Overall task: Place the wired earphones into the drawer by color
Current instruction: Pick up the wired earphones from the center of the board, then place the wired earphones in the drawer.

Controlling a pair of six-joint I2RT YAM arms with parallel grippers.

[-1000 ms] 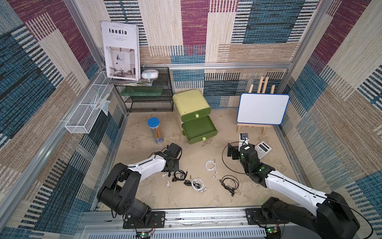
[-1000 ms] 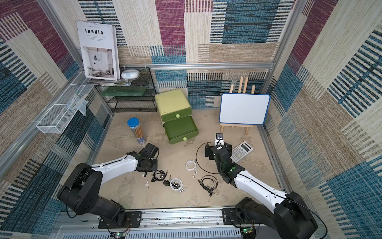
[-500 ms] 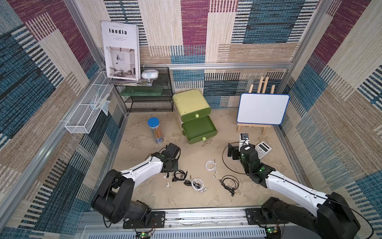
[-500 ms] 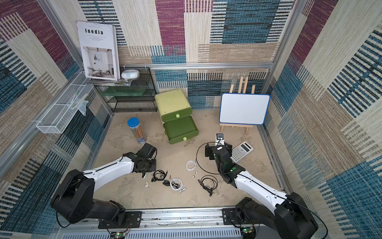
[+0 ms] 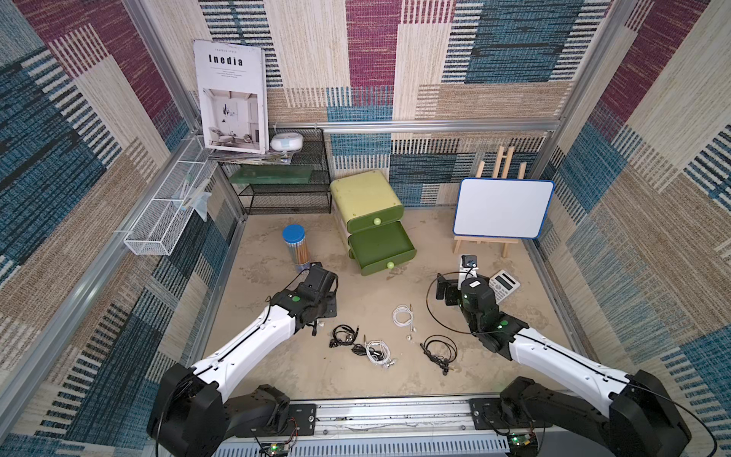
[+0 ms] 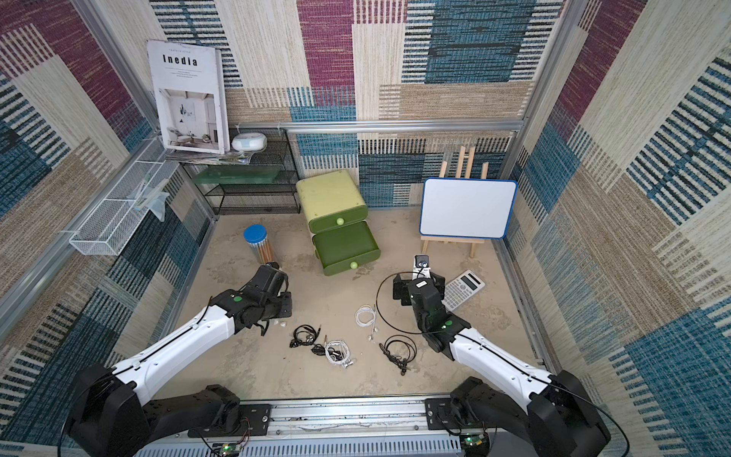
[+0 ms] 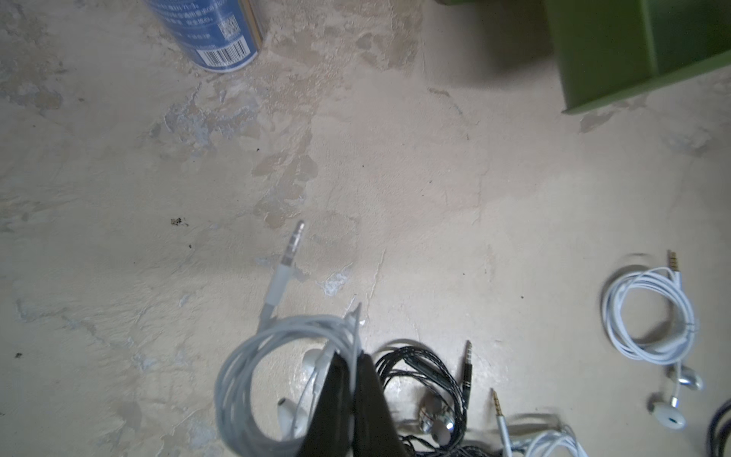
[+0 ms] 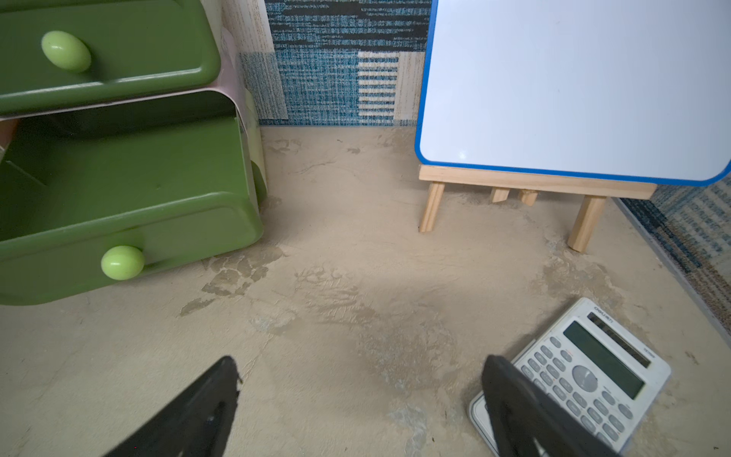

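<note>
My left gripper (image 7: 354, 360) is shut on a coil of white wired earphones (image 7: 253, 356), whose jack plug sticks out ahead. In both top views the left gripper (image 5: 316, 312) hangs left of the other bundles, and the held coil is mostly hidden beneath it. On the table lie black earphones (image 5: 342, 335), a white bundle (image 5: 377, 351), a white coil (image 5: 402, 316) and a black coil (image 5: 439, 348). The green cabinet's lower drawer (image 5: 381, 247) stands pulled open; the upper drawer (image 5: 374, 221) is closed. My right gripper (image 8: 362, 366) is open and holds nothing, beside the calculator.
A calculator (image 5: 503, 283) lies by the right gripper. A whiteboard on a wooden easel (image 5: 502, 207) stands at the back right. A blue-lidded pencil canister (image 5: 296, 247) stands left of the drawers. A black wire rack (image 5: 285, 190) and a white basket (image 5: 166, 221) line the left.
The left arm has swung and its gripper has risen slightly, taking the white earphones up off the table. The right arm has not moved.
</note>
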